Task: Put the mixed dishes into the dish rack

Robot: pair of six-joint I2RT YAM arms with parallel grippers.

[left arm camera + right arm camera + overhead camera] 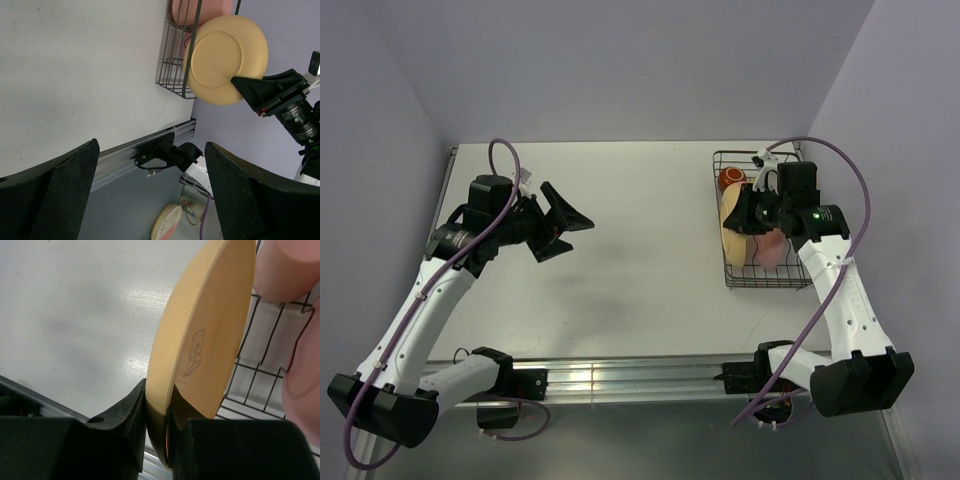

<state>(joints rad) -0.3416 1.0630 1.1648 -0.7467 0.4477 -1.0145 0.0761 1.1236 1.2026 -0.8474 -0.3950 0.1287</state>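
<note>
While the top view puts the dish rack at 3 o'clock on the table, the right gripper hangs over it, pinching the pale orange plate on edge by the rack's 9 o'clock wall. Left gripper at 9 o'clock, jaws spread, empty. Left wrist view: plate face-on, gripped only at its 4 o'clock rim. Right wrist view: fingers nip a thin bite of rim; a pink dish lies close at 2 o'clock. Likely risks: the plate pivots in so small a grip, snags a wire, knocks the pink dish, or topples out onto the table on release.
</note>
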